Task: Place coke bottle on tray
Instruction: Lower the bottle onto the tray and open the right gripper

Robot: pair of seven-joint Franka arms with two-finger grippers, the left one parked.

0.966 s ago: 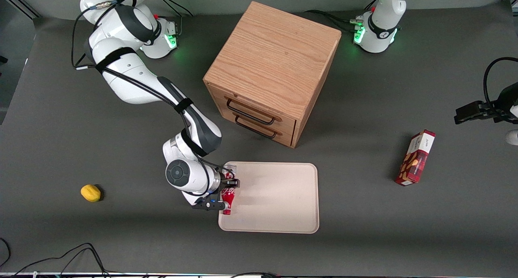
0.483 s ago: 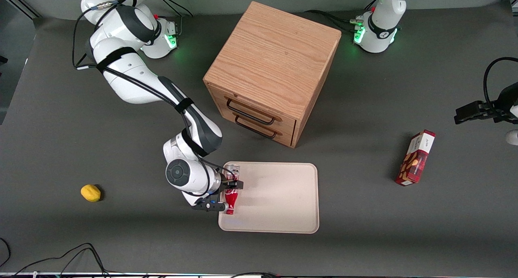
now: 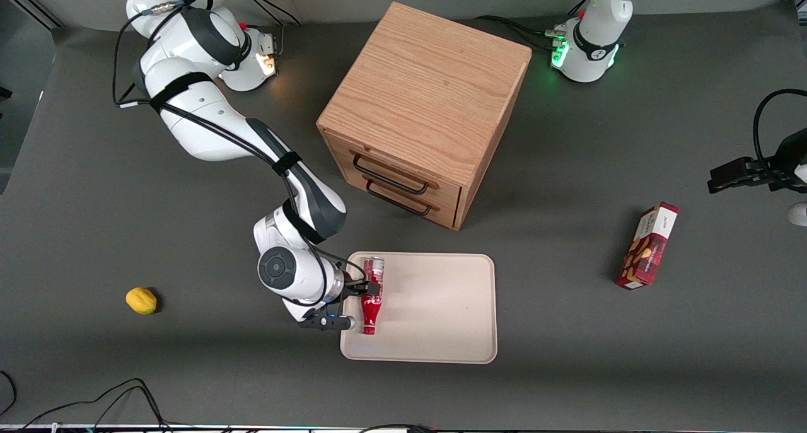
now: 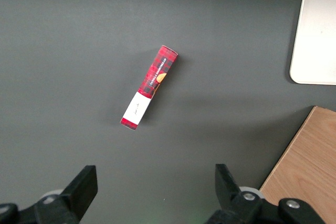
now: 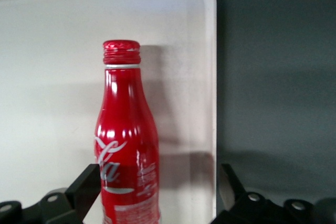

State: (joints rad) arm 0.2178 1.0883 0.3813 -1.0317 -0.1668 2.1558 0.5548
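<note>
I am watching the gripper (image 3: 356, 305) hanging at the tray's (image 3: 441, 351) working-arm edge, fingers spread wide. The coke bottle (image 3: 372, 295) is lying free on the tray, just beside them. Being round, it is risking a roll if a finger clips it while I am withdrawing.

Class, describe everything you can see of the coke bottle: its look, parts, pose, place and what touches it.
The coke bottle is slim, glossy red, metallic-looking, with white script lettering, a ribbed red cap on a narrow neck and a silver base end. It lies on its side on the pale beige tray, near the rim toward the working arm's end, cap nearer the front camera, base toward the wooden drawer cabinet. The gripper sits at that tray edge, its fingers open on either side of the bottle, apparently not clamping it.
</note>
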